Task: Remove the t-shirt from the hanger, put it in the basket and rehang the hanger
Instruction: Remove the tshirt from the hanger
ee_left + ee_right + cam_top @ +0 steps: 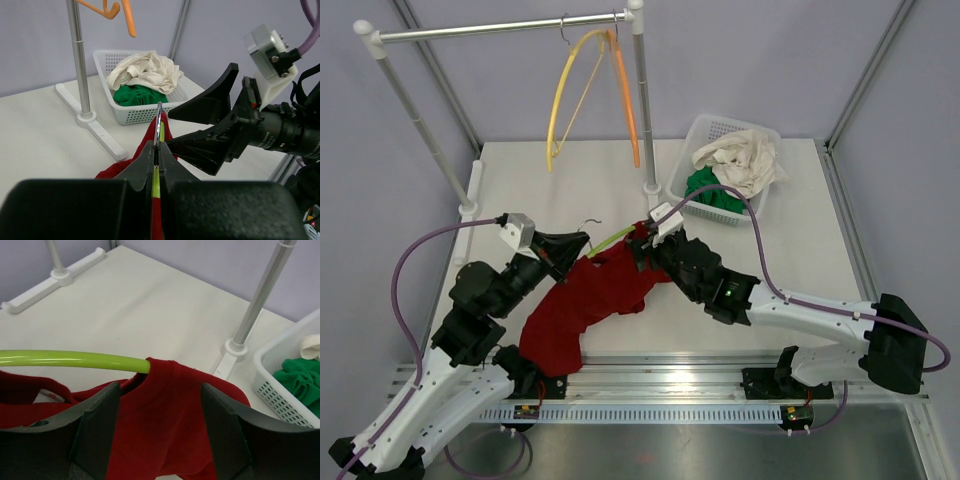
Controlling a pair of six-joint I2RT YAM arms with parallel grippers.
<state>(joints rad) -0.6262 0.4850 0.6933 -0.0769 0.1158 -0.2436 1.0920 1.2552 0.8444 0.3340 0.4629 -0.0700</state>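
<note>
A red t-shirt (590, 300) hangs on a lime-green hanger (613, 240) with a metal hook, held over the table front. My left gripper (582, 247) is shut on the hanger at its neck (158, 150), the hook pinched between the fingers. My right gripper (642, 248) is open, its fingers (97, 420) standing either side of the shirt's shoulder (170, 405), where the green bar (75, 360) enters the cloth. The right gripper also shows in the left wrist view (220, 130), just beyond the hook.
A clothes rail (500, 28) at the back carries a yellow hanger (565, 85) and an orange hanger (626, 95). Its foot (650, 185) stands near a white basket (692, 180) holding white and green clothes at the back right.
</note>
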